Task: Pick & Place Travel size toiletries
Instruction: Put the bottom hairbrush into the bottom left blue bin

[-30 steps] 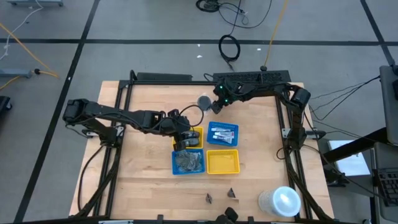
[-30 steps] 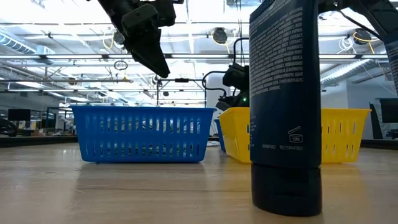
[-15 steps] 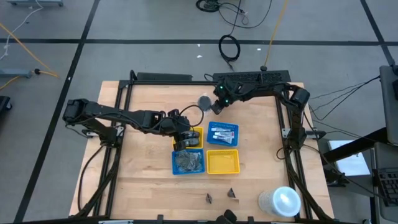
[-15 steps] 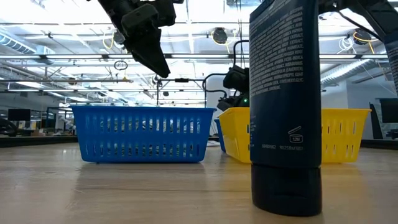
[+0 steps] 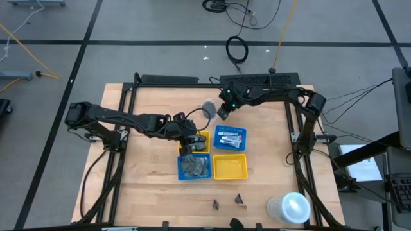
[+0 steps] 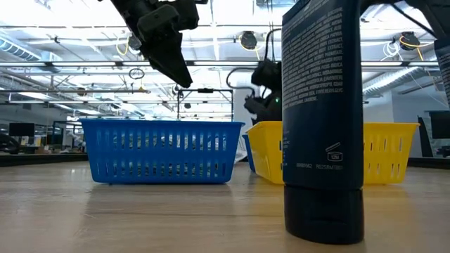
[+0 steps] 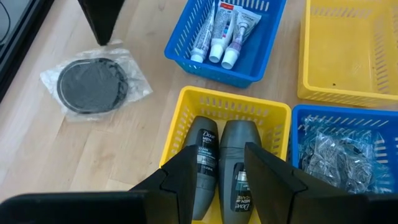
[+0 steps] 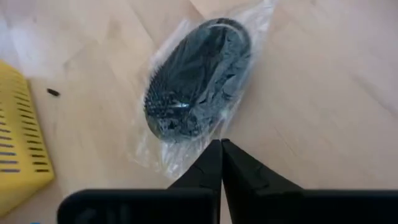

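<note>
The travel size toiletries (image 7: 217,31) are white tubes lying side by side in a small blue tray (image 5: 239,144). My left gripper (image 7: 221,152) hangs open above a yellow tray (image 7: 186,102) that holds two dark deodorant sticks (image 7: 222,149); it touches nothing. My right gripper (image 8: 221,144) is shut on a thin edge of plastic. Its tips pinch the edge of a clear bag holding a dark oval brush (image 8: 196,81), which is being lifted just beyond the trays (image 5: 209,106). My right gripper's shut fingertips (image 8: 214,152) point down at the bag's loose plastic edge (image 8: 180,163). They hold the plastic. The bag is being lifted.
An empty yellow tray (image 5: 241,173) and a blue tray (image 5: 180,168) of plastic-wrapped dark items sit nearer the front edge. Small black clips (image 5: 239,200) and a white round container (image 5: 289,208) lie near the front right. A tall dark bottle (image 6: 323,119) blocks much of the low view.
My right gripper has risen a little with the bagged brush. The trays and the tubes have stayed where they were.
</note>
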`<state>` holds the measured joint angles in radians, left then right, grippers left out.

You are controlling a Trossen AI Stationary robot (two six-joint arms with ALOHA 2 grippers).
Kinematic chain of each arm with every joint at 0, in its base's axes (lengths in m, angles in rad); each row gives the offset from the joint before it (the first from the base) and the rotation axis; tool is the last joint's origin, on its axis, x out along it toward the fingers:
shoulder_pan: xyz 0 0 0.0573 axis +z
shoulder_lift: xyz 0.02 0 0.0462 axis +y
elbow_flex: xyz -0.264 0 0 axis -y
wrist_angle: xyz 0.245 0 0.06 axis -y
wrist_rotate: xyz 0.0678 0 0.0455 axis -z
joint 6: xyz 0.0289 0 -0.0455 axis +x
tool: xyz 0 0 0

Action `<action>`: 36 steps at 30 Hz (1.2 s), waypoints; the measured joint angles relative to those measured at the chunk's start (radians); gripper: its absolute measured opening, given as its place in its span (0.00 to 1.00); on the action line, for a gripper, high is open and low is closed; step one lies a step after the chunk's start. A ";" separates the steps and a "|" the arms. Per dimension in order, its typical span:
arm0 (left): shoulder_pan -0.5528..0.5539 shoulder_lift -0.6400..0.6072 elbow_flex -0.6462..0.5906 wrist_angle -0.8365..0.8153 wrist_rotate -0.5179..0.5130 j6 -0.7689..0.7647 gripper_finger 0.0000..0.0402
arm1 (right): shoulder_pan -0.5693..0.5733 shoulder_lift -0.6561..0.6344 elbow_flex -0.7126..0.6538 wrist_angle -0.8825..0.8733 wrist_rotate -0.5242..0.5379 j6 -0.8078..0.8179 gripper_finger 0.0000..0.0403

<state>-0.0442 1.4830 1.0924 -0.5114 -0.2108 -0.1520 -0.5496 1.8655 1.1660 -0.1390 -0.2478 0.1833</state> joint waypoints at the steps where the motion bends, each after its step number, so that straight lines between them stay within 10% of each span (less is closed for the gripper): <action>1: 0.000 0.000 0.000 0.000 0.000 0.000 0.33 | 0.006 -0.012 0.000 -0.002 0.006 -0.006 0.00; 36: 0.013 0.000 0.000 0.077 -0.028 0.116 0.33 | 0.352 -0.447 0.003 -0.188 0.122 -0.092 0.00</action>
<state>-0.0311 1.4830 1.0924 -0.4346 -0.2387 -0.0362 -0.1974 1.4189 1.1687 -0.3273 -0.1253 0.0914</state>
